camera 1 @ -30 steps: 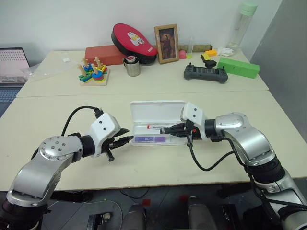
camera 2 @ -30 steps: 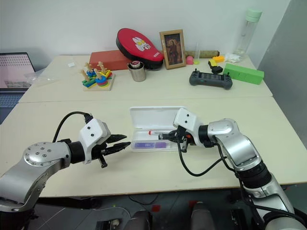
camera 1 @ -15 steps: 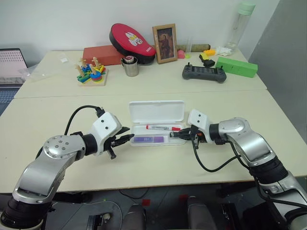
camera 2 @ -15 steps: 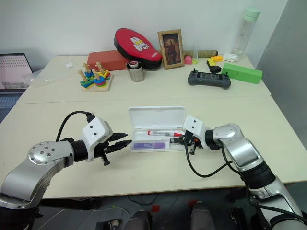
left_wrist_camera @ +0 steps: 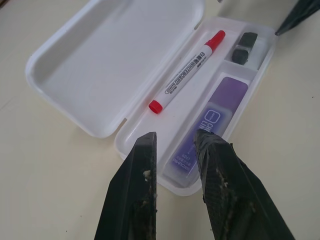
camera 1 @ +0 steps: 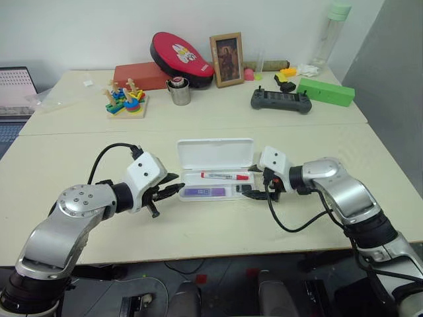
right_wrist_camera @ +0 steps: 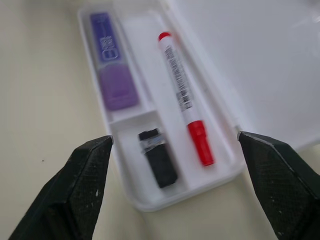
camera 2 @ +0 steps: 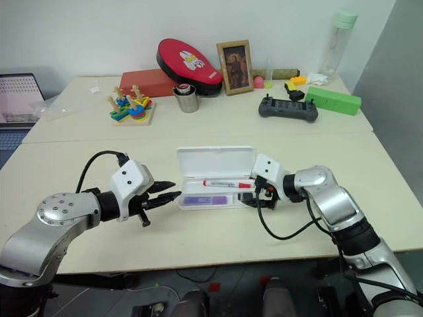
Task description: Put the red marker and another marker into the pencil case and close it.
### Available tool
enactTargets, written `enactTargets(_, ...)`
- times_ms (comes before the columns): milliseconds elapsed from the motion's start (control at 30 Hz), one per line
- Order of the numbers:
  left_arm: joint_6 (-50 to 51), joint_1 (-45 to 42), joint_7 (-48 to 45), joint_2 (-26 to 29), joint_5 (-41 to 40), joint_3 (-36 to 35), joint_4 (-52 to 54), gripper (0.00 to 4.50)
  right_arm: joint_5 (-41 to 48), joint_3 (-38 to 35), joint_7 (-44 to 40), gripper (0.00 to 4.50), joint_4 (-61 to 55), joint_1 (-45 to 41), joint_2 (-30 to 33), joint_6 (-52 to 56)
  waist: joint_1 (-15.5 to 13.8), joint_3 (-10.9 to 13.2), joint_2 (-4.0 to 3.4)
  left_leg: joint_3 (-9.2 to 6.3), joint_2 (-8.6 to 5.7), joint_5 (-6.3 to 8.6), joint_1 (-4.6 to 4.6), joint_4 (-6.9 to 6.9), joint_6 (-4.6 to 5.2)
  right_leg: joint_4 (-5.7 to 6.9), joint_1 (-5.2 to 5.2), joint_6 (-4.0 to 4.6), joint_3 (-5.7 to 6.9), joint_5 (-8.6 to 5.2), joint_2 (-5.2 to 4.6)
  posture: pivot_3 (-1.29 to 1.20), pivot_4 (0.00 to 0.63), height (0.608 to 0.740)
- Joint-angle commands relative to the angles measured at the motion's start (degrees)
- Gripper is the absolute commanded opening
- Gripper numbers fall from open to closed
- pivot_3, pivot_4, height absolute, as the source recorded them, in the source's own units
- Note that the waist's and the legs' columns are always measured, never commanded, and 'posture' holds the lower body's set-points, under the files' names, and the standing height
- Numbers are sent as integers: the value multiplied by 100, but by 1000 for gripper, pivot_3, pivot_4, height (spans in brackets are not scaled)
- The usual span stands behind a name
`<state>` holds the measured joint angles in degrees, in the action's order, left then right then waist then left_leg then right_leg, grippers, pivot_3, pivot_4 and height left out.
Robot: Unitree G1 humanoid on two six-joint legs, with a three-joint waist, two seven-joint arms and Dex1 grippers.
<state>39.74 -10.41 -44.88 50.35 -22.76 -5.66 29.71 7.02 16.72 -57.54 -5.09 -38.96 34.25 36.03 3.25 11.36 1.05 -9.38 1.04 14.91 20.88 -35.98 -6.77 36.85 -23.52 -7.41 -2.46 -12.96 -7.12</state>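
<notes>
The pencil case (camera 1: 215, 173) lay open, its raised lid walling off the far side. Bare table (camera 1: 218, 224) in front of it gave free approach. The left gripper (camera 1: 173, 191) and right gripper (camera 1: 251, 191) flanked its ends.

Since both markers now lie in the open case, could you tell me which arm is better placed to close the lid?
Probably the left. The lid lies flat behind the tray, and neither gripper is behind it. The left gripper is only slightly open, so it could nudge the lid; the right gripper is open wide at the tray's end.
</notes>
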Motion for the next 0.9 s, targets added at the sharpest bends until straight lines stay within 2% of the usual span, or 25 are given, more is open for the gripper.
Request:
enactTargets(33, 36, -90, -209, 292, -188, -412, 288, 1233, 0, -235, -198, 4105, 172, -240, 331, -280, 0, -1, 1, 0, 0, 0, 1, 1, 0, -3, 0, 0, 0, 0, 0, 0, 150, 740)
enactTargets(100, 65, -70, -290, 399, -277, -517, 356, 1233, -83, -244, -250, 4105, 398, -346, 470, -460, -7, 0, 1, 0, 0, 1, 3, 2, 0, -8, 0, 1, 0, -1, 0, 0, 150, 740)
enactTargets(233, 139, -151, -266, 457, -360, -573, 424, 1233, -387, -192, 10, 3380, 984, -580, 477, -648, -1, 1, 2, 2, 0, 1, 4, 5, 0, -10, 0, 2, 0, -2, 0, 0, 150, 740)
enactTargets(600, 306, -239, -173, 483, -519, -620, 608, 1233, -703, -226, 231, 693, 2311, -1123, 104, -1472, 24, 5, 0, 4, 1, 1, 3, 8, 0, -10, -3, 3, 0, -2, 0, 0, 150, 740)
enactTargets(667, 305, -226, -176, 496, -519, -625, 619, 1233, -744, -242, 297, 693, 2507, -1227, 16, -1642, 20, 5, 0, 3, 1, 1, 4, 9, 0, -10, -3, 4, 0, -2, 0, 0, 150, 740)
enactTargets(800, 339, -222, -158, 487, -545, -634, 643, 1233, -951, -113, 493, 58, 3219, -1651, -355, -2038, 43, 6, 0, 4, 1, 1, 4, 9, 0, -11, -3, 4, 0, -2, 0, 0, 150, 740)
enactTargets(900, 392, -175, -151, 509, -590, -708, 664, 1233, -1046, -87, 550, 58, 3647, -1870, -628, -2280, 108, 7, -1, 4, 2, 0, 1, 9, 0, -7, -4, 4, -1, -2, 1, 0, 150, 740)
